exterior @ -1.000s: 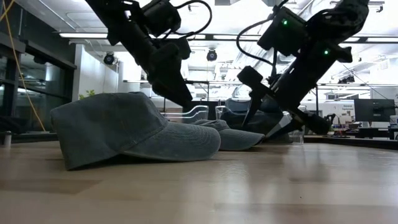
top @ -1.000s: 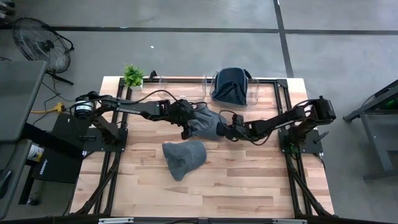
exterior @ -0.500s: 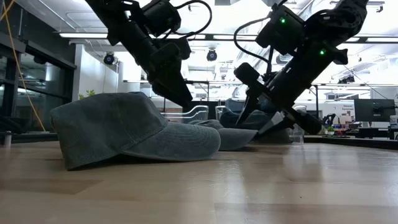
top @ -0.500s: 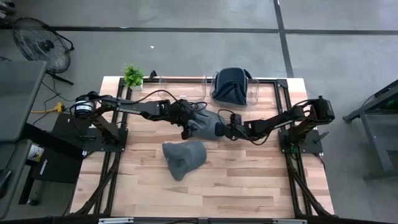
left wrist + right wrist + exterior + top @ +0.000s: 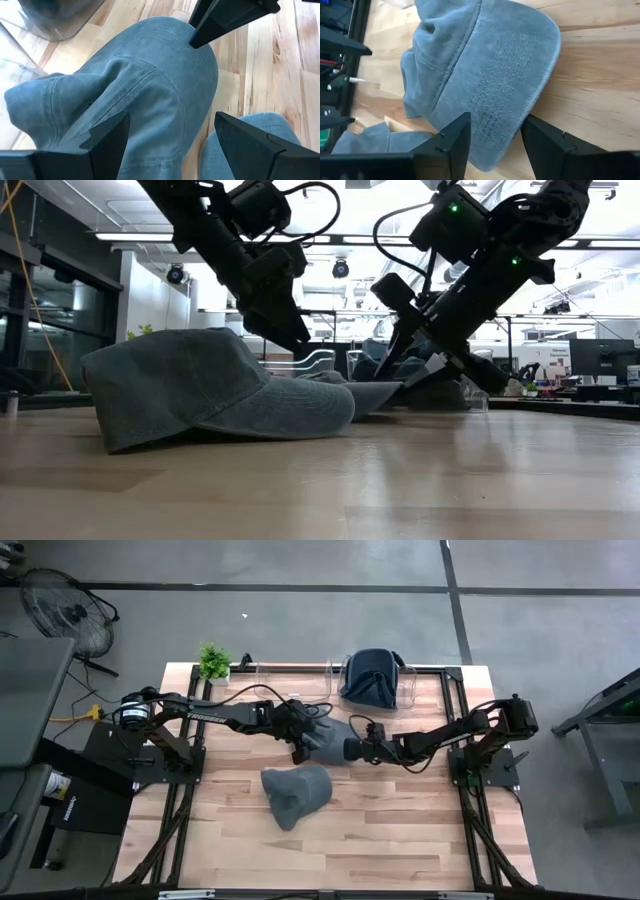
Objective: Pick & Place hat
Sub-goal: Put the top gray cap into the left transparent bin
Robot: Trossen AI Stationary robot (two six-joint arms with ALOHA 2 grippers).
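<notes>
High view: wooden table [image 5: 400, 830] is carrying a grey hat [image 5: 328, 739] at mid-table, left gripper [image 5: 300, 743] straddling its crown with fingers wide, right gripper [image 5: 357, 747] closing in on its brim, fingers parted.

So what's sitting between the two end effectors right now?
The grey hat: in the high view the left end effector is at its crown side and the right end effector at its brim.

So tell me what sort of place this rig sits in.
Probably a robotics lab or workshop: grey concrete floor, a black pedestal fan beside the slatted wooden table, and ceiling strip lights with a monitor in the room behind.
</notes>
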